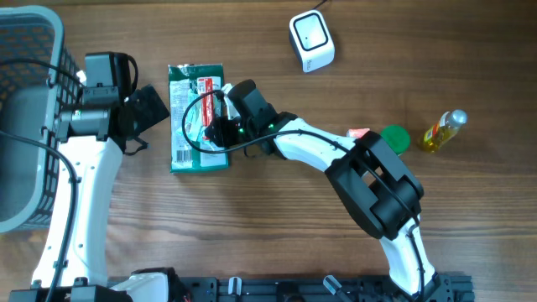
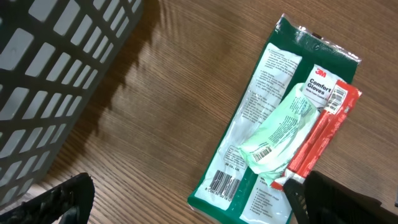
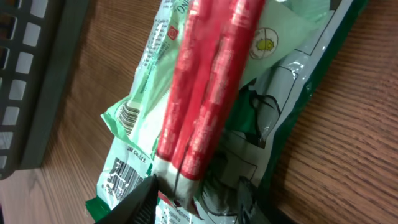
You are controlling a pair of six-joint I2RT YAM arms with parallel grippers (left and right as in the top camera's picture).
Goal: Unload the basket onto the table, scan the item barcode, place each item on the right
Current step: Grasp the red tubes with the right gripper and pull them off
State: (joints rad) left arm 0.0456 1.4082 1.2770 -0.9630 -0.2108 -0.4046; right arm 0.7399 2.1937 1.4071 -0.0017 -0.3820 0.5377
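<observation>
A green pack of gloves (image 1: 189, 153) lies flat on the wooden table, its barcode (image 2: 225, 182) facing up near one corner. A light green pouch (image 2: 280, 130) and a red twin-tube packet (image 3: 211, 81) rest on top of it. My right gripper (image 3: 196, 186) is partly open, its fingers either side of the red packet's white end. One finger is at the packet and the other stands off with a gap. My left gripper (image 2: 199, 208) hangs wide open just left of the pack and holds nothing. The white scanner (image 1: 311, 39) stands at the back of the table.
A grey mesh basket (image 1: 29, 126) fills the far left edge. At the right stand a green lid (image 1: 394, 138) and a small yellow bottle (image 1: 443, 131). Bare wood lies between the pack and the scanner.
</observation>
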